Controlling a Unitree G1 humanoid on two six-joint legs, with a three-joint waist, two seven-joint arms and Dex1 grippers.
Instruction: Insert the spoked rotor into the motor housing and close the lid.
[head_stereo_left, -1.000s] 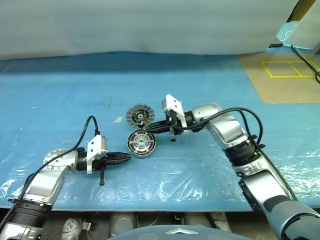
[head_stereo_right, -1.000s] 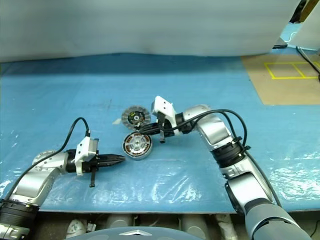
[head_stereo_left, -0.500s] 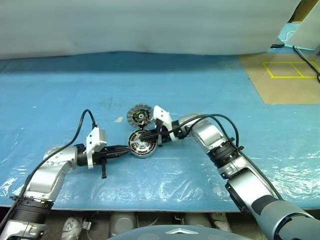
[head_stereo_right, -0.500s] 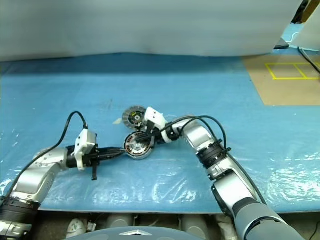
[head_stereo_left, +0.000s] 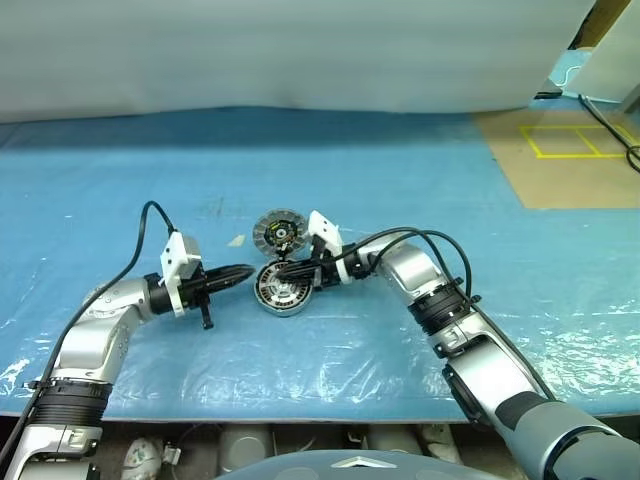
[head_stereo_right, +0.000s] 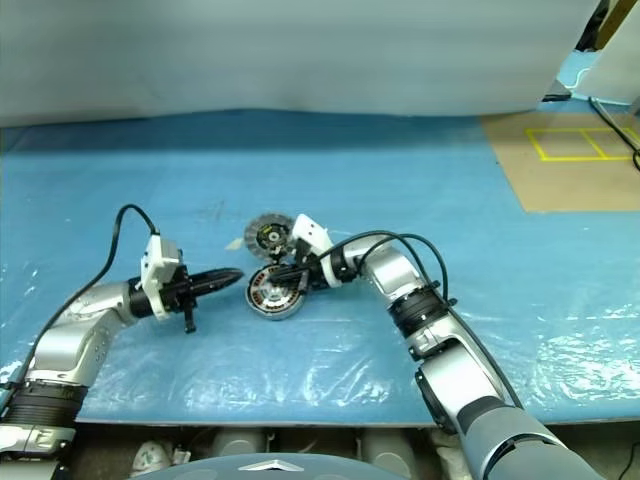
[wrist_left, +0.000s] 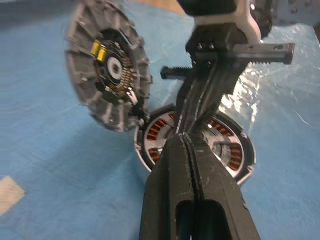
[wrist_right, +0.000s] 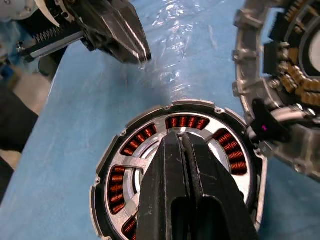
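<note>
Head views: the right tool (head_stereo_left: 288, 268), fingers pressed together and pinching nothing, has come down from beside the motor housing (head_stereo_left: 283, 289) and now rests its tips over the housing's central hub. The left tool (head_stereo_left: 240, 272), also pressed together and empty, has risen and drawn back; it sits just beside the housing's left edge, apart from it. The ribbed disc (head_stereo_left: 279, 232) with dark circuitry on its face stands tilted on its edge, touching the housing's far rim. Judgement: the rotor appears already seated, and the right tool is pressing it home; lid closing remains.

Left wrist view: the closed left tool (wrist_left: 187, 142) points at the housing (wrist_left: 230, 150); the right tool crosses above it.

Right wrist view: the closed right tool (wrist_right: 181, 137) lies over the copper windings (wrist_right: 186, 121); the left tool (wrist_right: 137, 50) stands near the rim, not touching.
</note>
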